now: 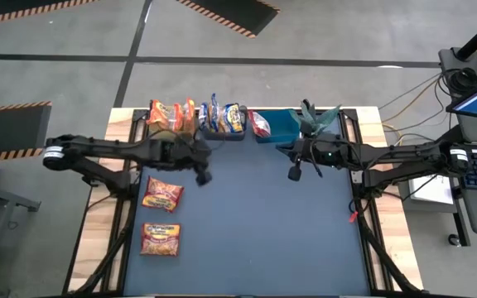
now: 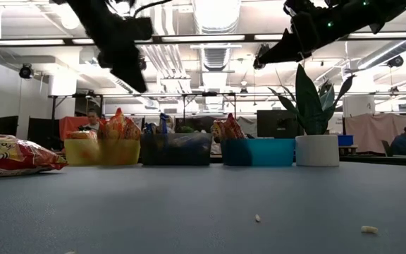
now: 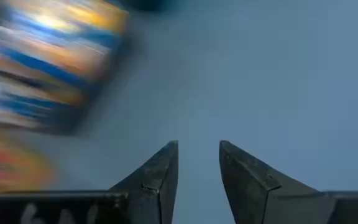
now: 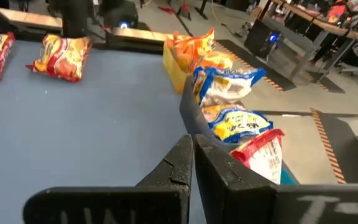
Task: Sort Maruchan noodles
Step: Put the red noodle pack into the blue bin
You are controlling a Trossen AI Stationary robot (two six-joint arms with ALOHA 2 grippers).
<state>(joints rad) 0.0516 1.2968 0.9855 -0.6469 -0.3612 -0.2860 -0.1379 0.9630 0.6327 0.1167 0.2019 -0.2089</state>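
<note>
on the left side of the blue table top (image 1: 247, 232), two orange-red maruchan packets lie flat: one nearer the front edge (image 1: 161, 238) and one just behind it (image 1: 163, 194), apart from each other. the left gripper (image 1: 203, 175) hangs above the mat just beside the second packet and in front of the bins, its fingers (image 3: 160, 171) a little apart with nothing between them; only bare blue surface shows in the gap. along the back edge runs a row of bins. the yellow bin (image 2: 99, 152) holds orange packets (image 1: 171, 114) standing on edge. next to it the dark bin (image 2: 176, 149) holds yellow-and-blue packets (image 1: 224, 117), also upright. then comes the blue bin (image 1: 281, 127) with one red packet (image 1: 259, 124) in its left end. a potted plant (image 2: 314, 116) in a white pot stands at the row's right end. the right gripper (image 1: 295, 173) hovers above the mat in front of the blue bin, its fingers pressed together and holding nothing. a few crumbs (image 2: 369, 229) lie on the near surface in the low view.
</note>
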